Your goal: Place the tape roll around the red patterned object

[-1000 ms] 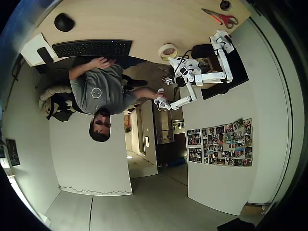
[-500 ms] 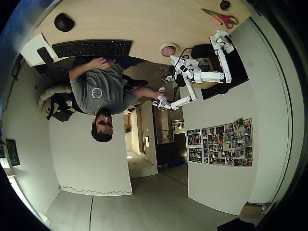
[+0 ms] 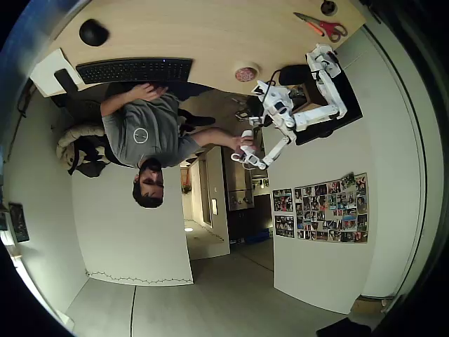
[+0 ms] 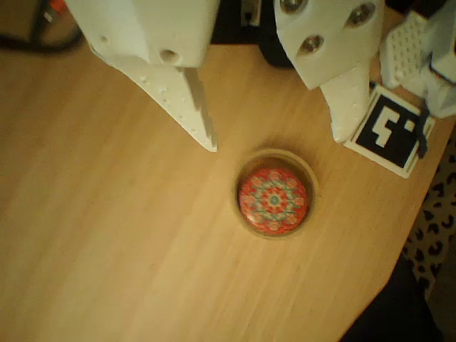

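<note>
In the wrist view the red patterned object (image 4: 273,201), a small round disc with a flower-like pattern, lies on the wooden table. A tan ring, the tape roll (image 4: 311,187), lies closely around it. My gripper (image 4: 278,141) is open above them. Its two white fingers (image 4: 192,107) end just short of the ring and hold nothing. In the overhead view the red patterned object (image 3: 245,74) sits near the table's edge, with my gripper (image 3: 262,88) right beside it.
A black-and-white marker tag (image 4: 388,128) lies right of the ring, and the table edge (image 4: 385,235) runs close by. Red-handled scissors (image 3: 323,27), a keyboard (image 3: 133,70) and a mouse (image 3: 92,31) lie on the table. A person sits at the keyboard.
The pale tape roll covered the spot a second ago; now the red disc shows inside it. The arm has drawn back from the ring.
</note>
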